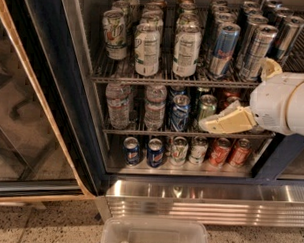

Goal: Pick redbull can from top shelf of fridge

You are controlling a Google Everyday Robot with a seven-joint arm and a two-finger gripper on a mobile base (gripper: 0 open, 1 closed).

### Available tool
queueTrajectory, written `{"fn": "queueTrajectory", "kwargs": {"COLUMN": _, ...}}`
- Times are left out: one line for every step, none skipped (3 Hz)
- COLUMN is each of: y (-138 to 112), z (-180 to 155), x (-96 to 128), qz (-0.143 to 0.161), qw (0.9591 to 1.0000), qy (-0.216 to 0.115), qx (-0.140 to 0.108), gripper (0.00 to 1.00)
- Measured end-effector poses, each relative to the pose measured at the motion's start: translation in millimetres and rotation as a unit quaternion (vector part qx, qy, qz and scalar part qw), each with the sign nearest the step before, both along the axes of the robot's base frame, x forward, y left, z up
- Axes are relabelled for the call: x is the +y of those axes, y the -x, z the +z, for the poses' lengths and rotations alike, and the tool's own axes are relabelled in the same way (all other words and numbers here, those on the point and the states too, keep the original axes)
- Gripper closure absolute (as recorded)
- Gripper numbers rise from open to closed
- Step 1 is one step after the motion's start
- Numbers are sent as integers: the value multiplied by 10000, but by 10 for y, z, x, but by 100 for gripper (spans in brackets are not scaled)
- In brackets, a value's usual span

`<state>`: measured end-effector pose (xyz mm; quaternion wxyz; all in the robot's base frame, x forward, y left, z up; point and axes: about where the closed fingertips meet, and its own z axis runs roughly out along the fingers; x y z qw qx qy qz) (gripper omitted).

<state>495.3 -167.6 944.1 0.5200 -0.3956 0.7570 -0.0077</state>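
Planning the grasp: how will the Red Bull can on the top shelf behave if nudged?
The redbull can is tall and slim on the wire top shelf, so likely tippy if nudged. Its smooth metal probably slips. The gripper hangs lower, before the middle rack.

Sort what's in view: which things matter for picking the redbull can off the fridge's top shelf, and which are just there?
Job: redbull can at the front of the top shelf; fridge; gripper, lower, before the middle rack at right.

Just there: white-labelled cans; greyer slim cans; water bottles; bottom-rack cans; plastic bin.
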Motion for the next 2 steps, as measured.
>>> {"fn": "queueTrajectory", "kwargs": {"y": -170, "z": 51, "x": 10, "qz": -318, "qw": 9973, "qy": -405, "qx": -530, "gripper": 0}}
{"fn": "queueTrajectory", "kwargs": {"y": -366, "z": 185, "x": 9, "qz": -631, "qw": 9888, "qy": -976, "qx": -935, "gripper": 0}}
